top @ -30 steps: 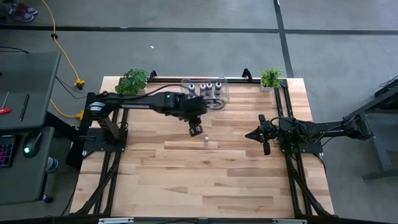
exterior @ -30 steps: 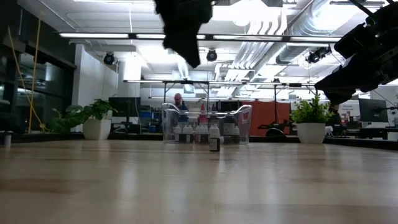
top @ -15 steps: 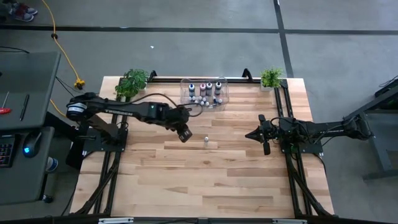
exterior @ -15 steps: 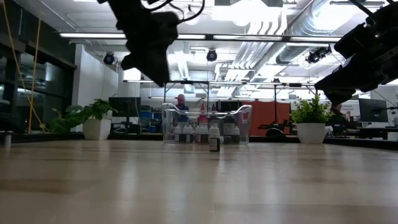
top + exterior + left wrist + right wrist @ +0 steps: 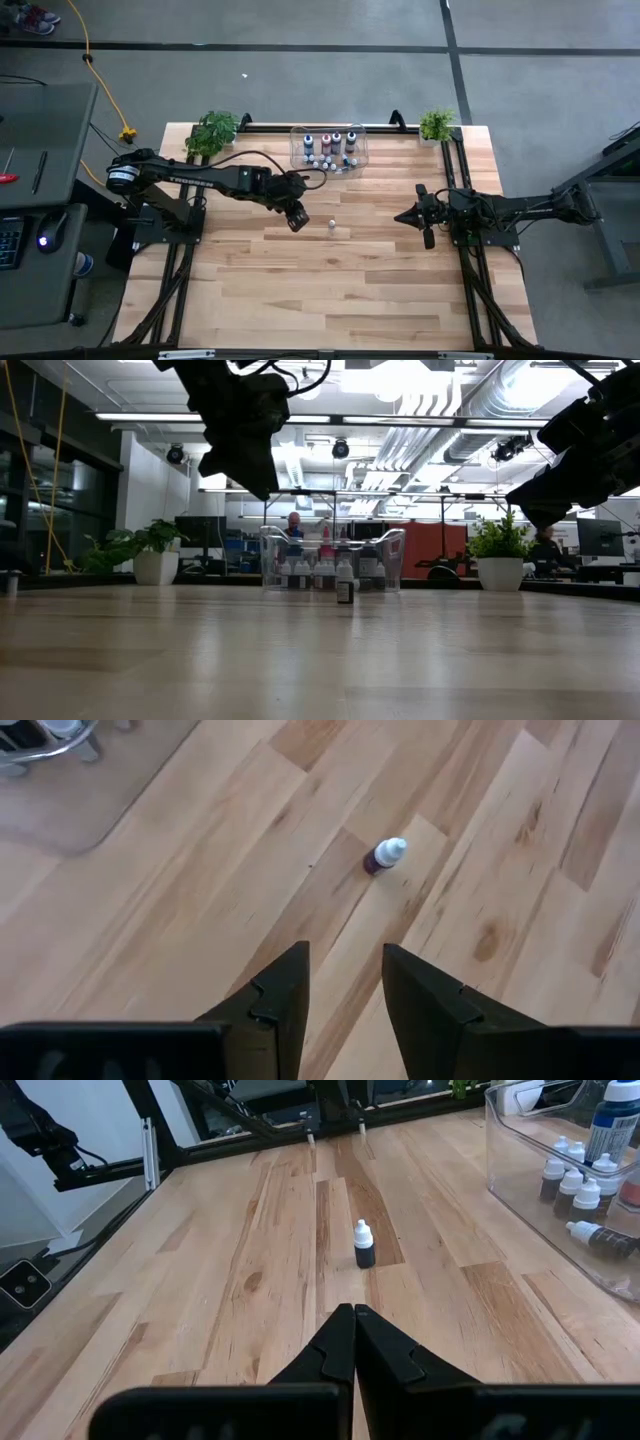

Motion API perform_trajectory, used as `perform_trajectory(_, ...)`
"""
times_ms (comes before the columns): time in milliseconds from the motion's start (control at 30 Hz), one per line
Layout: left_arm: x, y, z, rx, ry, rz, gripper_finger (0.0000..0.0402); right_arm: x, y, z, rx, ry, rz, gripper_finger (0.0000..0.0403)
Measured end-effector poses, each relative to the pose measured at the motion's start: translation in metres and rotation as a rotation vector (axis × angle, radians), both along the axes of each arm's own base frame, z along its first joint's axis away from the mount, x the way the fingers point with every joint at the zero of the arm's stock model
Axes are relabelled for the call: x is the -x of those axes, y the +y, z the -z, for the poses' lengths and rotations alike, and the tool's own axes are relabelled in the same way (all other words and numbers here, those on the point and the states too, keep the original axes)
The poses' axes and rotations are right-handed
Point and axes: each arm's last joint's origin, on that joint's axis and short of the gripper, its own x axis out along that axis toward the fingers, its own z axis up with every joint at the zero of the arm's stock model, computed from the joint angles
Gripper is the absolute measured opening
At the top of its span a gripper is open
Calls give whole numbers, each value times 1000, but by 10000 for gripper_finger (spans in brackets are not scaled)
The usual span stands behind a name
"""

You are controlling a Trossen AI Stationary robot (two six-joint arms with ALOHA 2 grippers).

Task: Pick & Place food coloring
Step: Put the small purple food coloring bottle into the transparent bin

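Where the wooden tabletop (image 5: 330, 290) spreads widest, the clear bin (image 5: 329, 147) sits at its far edge between 2 potted plants (image 5: 213, 131), holding most of the food coloring (image 5: 574, 1184). The left gripper (image 5: 296, 219) hangs above the boards, jaws partly apart and gripping nothing. The right gripper (image 5: 404, 216) waits at the right side, jaws shut and empty. 1 small bottle (image 5: 331, 224) stands upright alone between them, nearer the left.
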Motion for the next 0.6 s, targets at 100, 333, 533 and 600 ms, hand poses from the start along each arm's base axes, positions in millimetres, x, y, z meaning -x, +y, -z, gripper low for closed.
perform_trajectory(100, -2, -1, 2, -2, 7, 6, 124, 0, 0, 0, 0, 0, 0, 0)
perform_trajectory(333, -13, -8, 22, -23, 64, 55, 124, 0, 0, 0, 0, -1, 0, 0)
perform_trajectory(533, -29, -10, 40, -61, 81, 112, 124, 0, 0, 0, 0, 1, 0, 0)
perform_trajectory(600, -35, -11, 43, -84, 97, 151, 124, 0, 0, 0, 0, 2, 0, 0)
